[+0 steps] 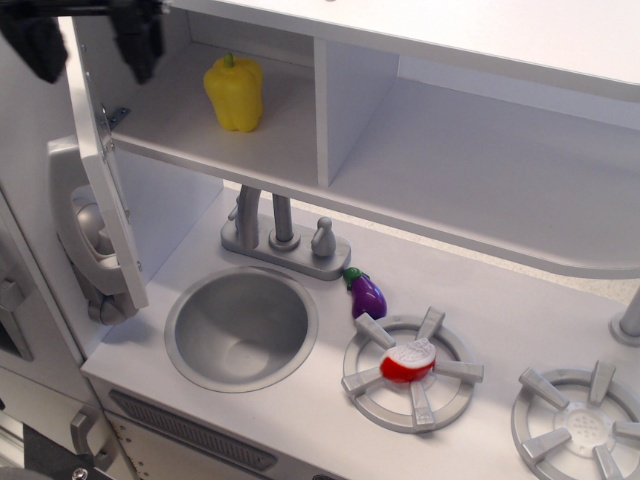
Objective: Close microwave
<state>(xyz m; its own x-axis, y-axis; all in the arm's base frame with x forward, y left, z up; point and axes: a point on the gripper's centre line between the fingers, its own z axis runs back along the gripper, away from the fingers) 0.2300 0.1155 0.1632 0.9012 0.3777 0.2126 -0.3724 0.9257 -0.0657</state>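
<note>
The microwave (270,130) is the white cabinet box at the upper left. Its white door (105,170) stands swung wide open, seen nearly edge-on, hinged at the left. A yellow bell pepper (234,93) stands inside on the compartment floor. My black gripper (90,45) is at the top left corner, open, with one finger on each side of the door's top edge. Its upper part is cut off by the frame.
A grey phone handset (85,240) hangs behind the door. Below are a round sink (240,328), a faucet (283,235), a purple eggplant (367,294), a burner with a red-and-white toy (408,362), a second burner (585,420), and a wide open shelf (500,180) at right.
</note>
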